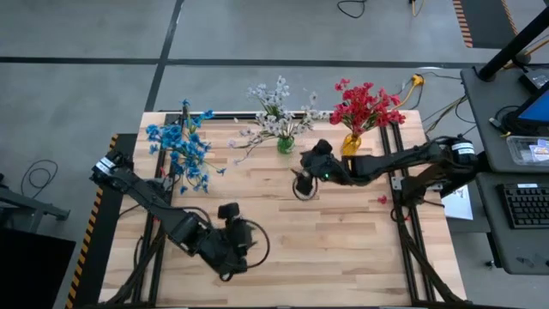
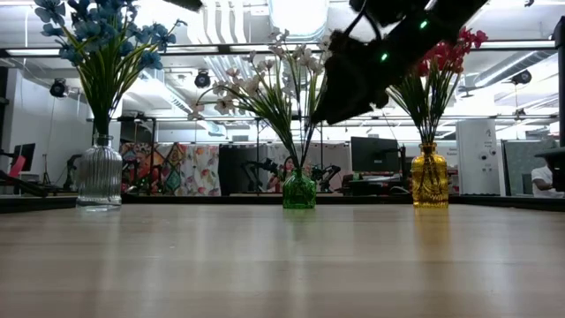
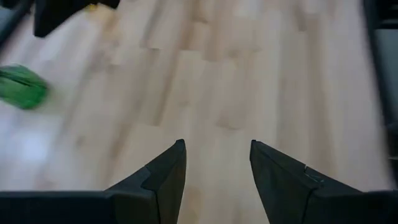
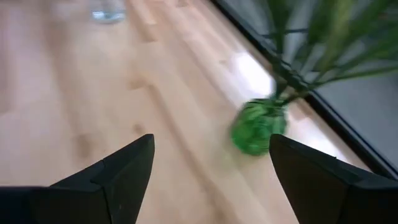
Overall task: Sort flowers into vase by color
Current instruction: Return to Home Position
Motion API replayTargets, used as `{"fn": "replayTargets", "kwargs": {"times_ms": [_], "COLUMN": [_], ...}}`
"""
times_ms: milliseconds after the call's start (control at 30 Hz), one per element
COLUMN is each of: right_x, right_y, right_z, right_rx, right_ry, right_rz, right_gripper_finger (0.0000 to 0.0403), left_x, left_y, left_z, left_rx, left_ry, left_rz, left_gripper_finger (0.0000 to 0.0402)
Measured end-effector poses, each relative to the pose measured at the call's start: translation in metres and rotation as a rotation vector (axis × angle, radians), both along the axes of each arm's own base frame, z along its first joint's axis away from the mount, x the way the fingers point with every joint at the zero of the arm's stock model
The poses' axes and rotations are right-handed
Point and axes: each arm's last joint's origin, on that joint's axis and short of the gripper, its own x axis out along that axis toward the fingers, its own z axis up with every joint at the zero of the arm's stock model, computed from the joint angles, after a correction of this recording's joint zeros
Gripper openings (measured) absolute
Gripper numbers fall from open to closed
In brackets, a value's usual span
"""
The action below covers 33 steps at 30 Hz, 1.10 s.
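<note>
Three vases stand upright along the table's far edge. A clear ribbed vase (image 2: 98, 177) at the far left holds blue flowers (image 1: 182, 148). A green vase (image 1: 285, 144) in the middle holds white flowers (image 1: 273, 112). A yellow vase (image 1: 351, 142) at the right holds red flowers (image 1: 364, 105). My right gripper (image 1: 302, 184) moves open above the table's middle, just near of the green vase (image 4: 256, 126). My left gripper (image 1: 233, 236) moves part open over the near middle of the table. Neither holds anything.
A small red scrap (image 1: 382, 199) lies on the wood near the right edge. Bare wooden table top (image 1: 343, 249) stretches between the two grippers and the near edge. Black rails run down both sides of the table.
</note>
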Motion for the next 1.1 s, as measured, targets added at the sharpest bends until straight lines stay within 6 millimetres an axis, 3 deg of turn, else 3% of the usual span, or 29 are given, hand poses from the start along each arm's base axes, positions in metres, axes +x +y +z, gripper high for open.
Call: {"fn": "replayTargets", "kwargs": {"times_ms": [267, 600, 800, 1100], "right_x": [-0.017, -0.068, -0.096, -0.114], "right_y": [0.06, 0.127, 0.144, 0.151], "right_z": [0.016, 0.037, 0.036, 0.022], "right_rx": [-0.03, -0.063, 0.0, -0.004], "right_ry": [0.033, 0.104, 0.186, 0.294], "right_rz": [0.221, 0.521, 0.556, 0.582], "right_gripper_finger": [0.0307, 0.0313, 0.0308, 0.0311], "left_x": [-0.031, -0.104, -0.117, -0.117], "left_y": [-0.049, -0.107, -0.118, -0.128], "left_z": [0.019, 0.015, 0.013, -0.007], "left_rx": [-0.115, -0.343, -0.48, -0.267], "left_ry": [-0.042, -0.023, -0.082, -0.076], "left_rz": [-0.14, -0.197, -0.069, -0.189], "left_gripper_finger": [0.0164, 0.0164, 0.0164, 0.0164]}}
